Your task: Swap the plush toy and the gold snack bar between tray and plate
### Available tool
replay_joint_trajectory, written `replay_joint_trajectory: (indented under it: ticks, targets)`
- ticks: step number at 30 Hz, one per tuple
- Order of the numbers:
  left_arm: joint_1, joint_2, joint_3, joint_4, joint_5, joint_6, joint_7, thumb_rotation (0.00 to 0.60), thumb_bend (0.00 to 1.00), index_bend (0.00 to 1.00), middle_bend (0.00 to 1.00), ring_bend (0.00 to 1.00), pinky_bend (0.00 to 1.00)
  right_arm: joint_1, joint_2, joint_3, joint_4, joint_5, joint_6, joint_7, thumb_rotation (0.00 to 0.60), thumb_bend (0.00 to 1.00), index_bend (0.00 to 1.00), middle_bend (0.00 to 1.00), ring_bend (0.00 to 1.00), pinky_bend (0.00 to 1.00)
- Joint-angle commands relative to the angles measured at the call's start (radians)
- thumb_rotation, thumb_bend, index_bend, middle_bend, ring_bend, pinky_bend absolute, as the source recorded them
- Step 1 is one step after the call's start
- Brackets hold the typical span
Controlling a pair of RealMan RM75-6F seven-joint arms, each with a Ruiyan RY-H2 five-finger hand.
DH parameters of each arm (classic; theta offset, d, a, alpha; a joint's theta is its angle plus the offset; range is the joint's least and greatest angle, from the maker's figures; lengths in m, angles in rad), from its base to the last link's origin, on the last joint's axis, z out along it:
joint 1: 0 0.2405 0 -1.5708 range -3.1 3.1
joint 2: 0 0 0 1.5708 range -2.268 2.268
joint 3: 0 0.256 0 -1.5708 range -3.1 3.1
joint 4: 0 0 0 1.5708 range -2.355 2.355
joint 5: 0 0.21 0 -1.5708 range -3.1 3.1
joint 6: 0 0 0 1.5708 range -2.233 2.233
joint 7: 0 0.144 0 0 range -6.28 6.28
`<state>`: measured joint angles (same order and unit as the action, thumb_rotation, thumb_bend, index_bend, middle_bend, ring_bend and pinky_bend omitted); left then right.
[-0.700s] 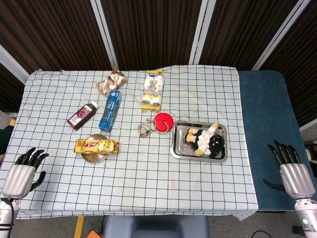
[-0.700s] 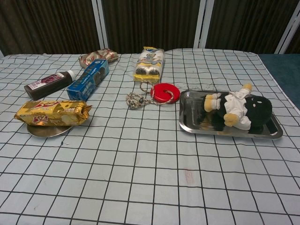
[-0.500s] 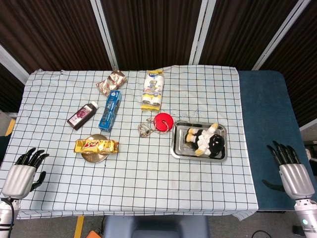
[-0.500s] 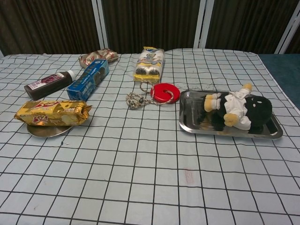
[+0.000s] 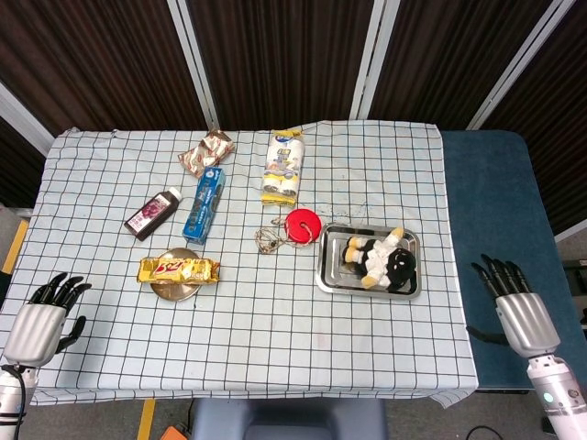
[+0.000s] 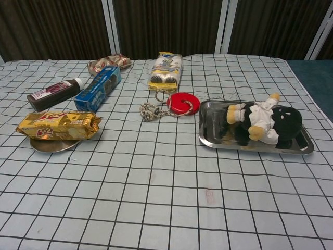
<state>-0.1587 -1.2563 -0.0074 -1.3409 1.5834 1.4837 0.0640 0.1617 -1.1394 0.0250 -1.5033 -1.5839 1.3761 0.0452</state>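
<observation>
Nothing was swapped yet: the plush toy (image 5: 381, 260) lay in the steel tray (image 5: 327, 275), and the gold snack bar (image 5: 179, 269) lay across the small plate (image 5: 176, 292), well left of the tray. Both the right hand (image 5: 514, 306) and the left hand (image 5: 41, 321) were empty with fingers spread, above the table's right and left sides. The right hand would best grasp the toy's body from above, clear of the tray rim.

Checked-cloth table (image 5: 275, 339) with tray (image 5: 330, 275), plate (image 5: 174, 291), snacks (image 5: 281, 167).

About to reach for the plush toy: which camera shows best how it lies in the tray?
The chest view: the plush toy fills it large, lying across the metal tray. The head view shows it from above, small, inside the tray's rim.
</observation>
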Motion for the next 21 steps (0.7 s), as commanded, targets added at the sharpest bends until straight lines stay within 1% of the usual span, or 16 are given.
replay_joint_trajectory:
  ticks: [1,5,8,11,15,17,21]
  targets:
    - [0.003,0.003,0.0,-0.005,0.005,0.009,0.006,0.6,0.44,0.22,0.17,0.11,0.27,0.056,0.026,0.028,-0.056,0.017,-0.069,-0.02,0.6,0.09,0.05,0.0,0.01,0.12]
    - [0.002,0.004,0.0,-0.008,-0.001,0.0,0.01,0.6,0.44,0.22,0.17,0.11,0.27,0.136,0.036,0.063,-0.113,0.088,-0.205,-0.024,0.6,0.09,0.08,0.01,0.02,0.12]
    - [0.003,0.006,-0.001,-0.009,-0.002,0.002,0.012,0.6,0.44,0.22,0.17,0.11,0.27,0.199,0.024,0.092,-0.12,0.158,-0.308,-0.047,0.6,0.09,0.08,0.01,0.02,0.12]
    - [0.005,0.011,-0.005,-0.012,-0.006,0.007,0.006,0.6,0.44,0.22,0.17,0.11,0.27,0.255,-0.007,0.115,-0.103,0.226,-0.391,-0.083,0.6,0.09,0.09,0.03,0.02,0.12]
    - [0.01,0.019,-0.008,-0.019,-0.009,0.017,0.0,0.6,0.44,0.22,0.17,0.11,0.27,0.32,-0.06,0.136,-0.067,0.305,-0.473,-0.144,0.6,0.09,0.09,0.03,0.02,0.12]
    - [0.012,0.023,-0.01,-0.024,-0.011,0.02,-0.003,0.6,0.44,0.22,0.17,0.11,0.27,0.353,-0.089,0.14,-0.048,0.341,-0.512,-0.186,0.6,0.09,0.09,0.03,0.02,0.12]
    - [0.014,0.028,-0.013,-0.028,-0.014,0.023,-0.008,0.6,0.44,0.22,0.17,0.11,0.27,0.408,-0.145,0.148,-0.028,0.413,-0.589,-0.199,0.6,0.09,0.1,0.03,0.03,0.12]
